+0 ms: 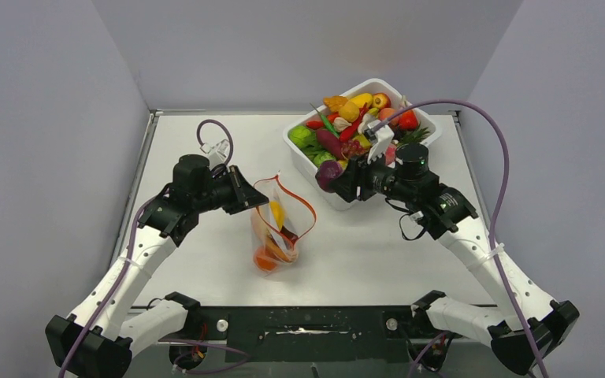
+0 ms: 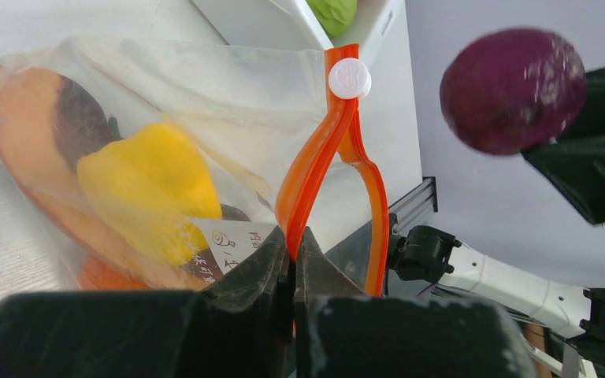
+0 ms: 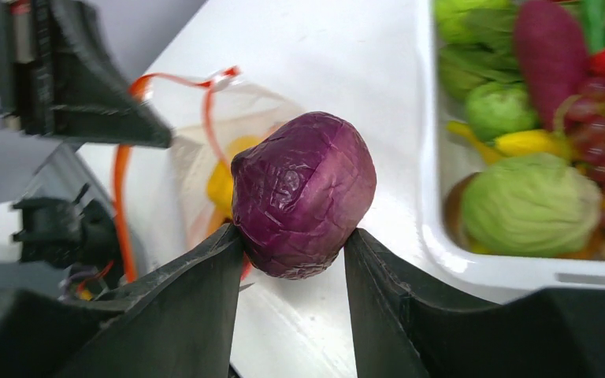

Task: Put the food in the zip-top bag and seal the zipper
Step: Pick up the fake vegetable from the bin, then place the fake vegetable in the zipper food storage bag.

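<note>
Zip-top bag held by its zipper in the closed left pincer; raised right pincer clamps a purple cabbage

The table is a flat white top with a pale metal rim along its far and side edges. A clear zip-top bag rests near its middle, toward the near edge, with toy food inside. A white rectangular tub stands at the far right, near the bag, heaped with toy fruits and vegetables.
</note>
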Available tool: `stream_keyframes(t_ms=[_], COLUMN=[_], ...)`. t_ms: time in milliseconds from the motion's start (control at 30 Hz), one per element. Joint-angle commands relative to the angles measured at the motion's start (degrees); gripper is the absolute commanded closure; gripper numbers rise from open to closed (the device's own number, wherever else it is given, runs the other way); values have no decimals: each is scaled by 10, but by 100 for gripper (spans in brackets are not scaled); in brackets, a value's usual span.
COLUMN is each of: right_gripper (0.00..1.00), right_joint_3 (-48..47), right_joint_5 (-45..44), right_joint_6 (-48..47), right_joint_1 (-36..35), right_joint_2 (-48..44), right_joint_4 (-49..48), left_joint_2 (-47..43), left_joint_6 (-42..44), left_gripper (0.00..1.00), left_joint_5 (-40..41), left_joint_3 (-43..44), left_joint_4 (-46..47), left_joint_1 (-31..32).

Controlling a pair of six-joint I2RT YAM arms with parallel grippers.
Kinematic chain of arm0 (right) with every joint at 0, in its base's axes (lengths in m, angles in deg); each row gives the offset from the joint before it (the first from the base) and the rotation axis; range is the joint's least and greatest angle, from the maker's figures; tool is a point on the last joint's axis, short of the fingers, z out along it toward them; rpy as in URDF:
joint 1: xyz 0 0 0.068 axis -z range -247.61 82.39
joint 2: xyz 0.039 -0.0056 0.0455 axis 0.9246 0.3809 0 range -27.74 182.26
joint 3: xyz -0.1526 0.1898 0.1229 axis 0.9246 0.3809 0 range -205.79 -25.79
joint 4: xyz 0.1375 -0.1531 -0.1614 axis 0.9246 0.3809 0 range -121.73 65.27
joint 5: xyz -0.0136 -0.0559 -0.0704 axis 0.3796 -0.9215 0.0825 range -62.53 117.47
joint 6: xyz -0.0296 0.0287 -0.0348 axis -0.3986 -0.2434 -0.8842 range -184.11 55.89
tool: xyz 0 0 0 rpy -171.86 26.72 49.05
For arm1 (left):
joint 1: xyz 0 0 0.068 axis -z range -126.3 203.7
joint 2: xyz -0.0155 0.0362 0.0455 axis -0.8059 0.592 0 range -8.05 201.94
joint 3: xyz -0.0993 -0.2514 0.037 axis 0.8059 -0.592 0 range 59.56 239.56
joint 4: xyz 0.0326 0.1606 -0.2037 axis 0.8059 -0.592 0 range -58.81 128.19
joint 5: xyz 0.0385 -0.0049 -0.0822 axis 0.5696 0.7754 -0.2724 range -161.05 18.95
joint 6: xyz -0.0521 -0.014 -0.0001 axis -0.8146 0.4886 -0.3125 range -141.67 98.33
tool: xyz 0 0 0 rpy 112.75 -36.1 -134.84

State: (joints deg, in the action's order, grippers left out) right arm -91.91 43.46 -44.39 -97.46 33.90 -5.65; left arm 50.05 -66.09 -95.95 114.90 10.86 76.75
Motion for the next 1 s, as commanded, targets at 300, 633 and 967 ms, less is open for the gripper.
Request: stream_keyframes(t_ms=[300, 633, 967], right_gripper=[65, 57, 35], right_joint_3=[9, -29, -53], right_joint_5=[80, 47, 23], right_joint_6=[72, 76, 69], right_joint_1=[-118, -160, -166], right_joint_2=[17, 96, 110], right_joint_4=[-59, -9, 29], left_joint_2=[-10, -9, -9], left_joint_6=[-22, -37, -41], left_gripper=[100, 100, 100], left_joint_5=[-4, -15, -17], left_joint_3=[33, 31, 24], left_joint_4=[44, 55, 66], left_joint_1=[0, 0, 0])
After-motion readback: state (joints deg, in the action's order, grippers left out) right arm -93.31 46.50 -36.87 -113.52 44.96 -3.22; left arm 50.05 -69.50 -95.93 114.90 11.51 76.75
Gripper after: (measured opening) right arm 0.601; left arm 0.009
